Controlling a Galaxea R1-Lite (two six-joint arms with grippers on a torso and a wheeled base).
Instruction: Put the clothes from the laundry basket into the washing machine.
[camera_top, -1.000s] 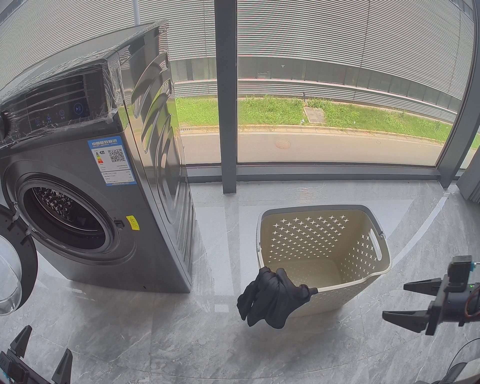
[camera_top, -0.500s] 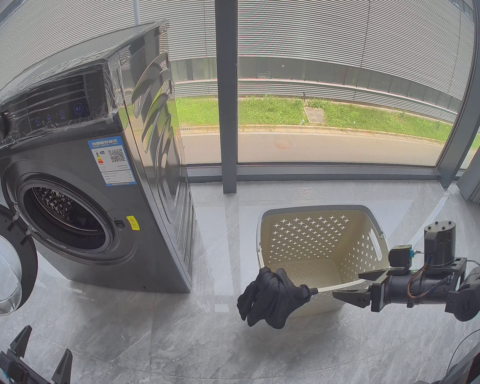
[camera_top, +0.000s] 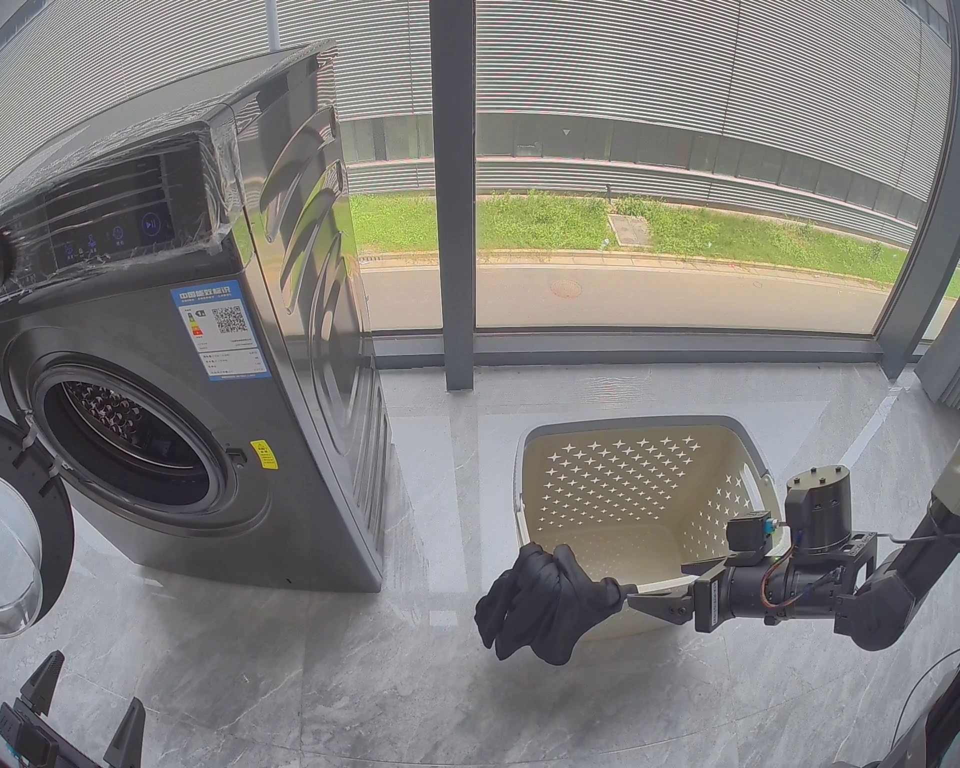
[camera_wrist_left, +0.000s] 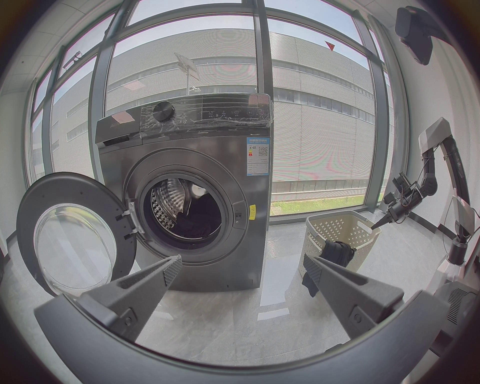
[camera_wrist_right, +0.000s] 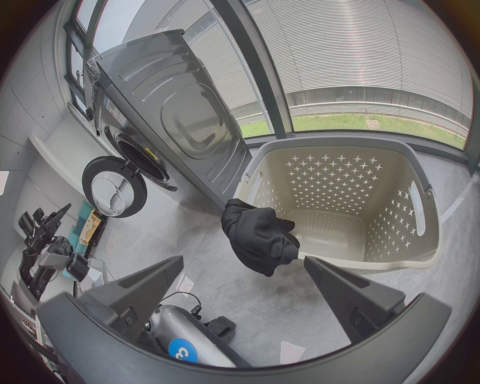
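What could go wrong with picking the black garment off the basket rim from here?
The crumpled black garment hangs mostly outside the front rim of the cream perforated plastic laundry basket; a nudge from the open right gripper could drop it on the floor.
Closing there might pinch rim with cloth, dragging the basket.

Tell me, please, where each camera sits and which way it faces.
Head: high, looks down on washing machine, laundry basket; left gripper, right gripper show.
Left wrist: behind its gripper, facing the machine's open door.
Right wrist: behind its gripper, facing the black garment on the basket rim.
Shared: all show machine, basket, garment.
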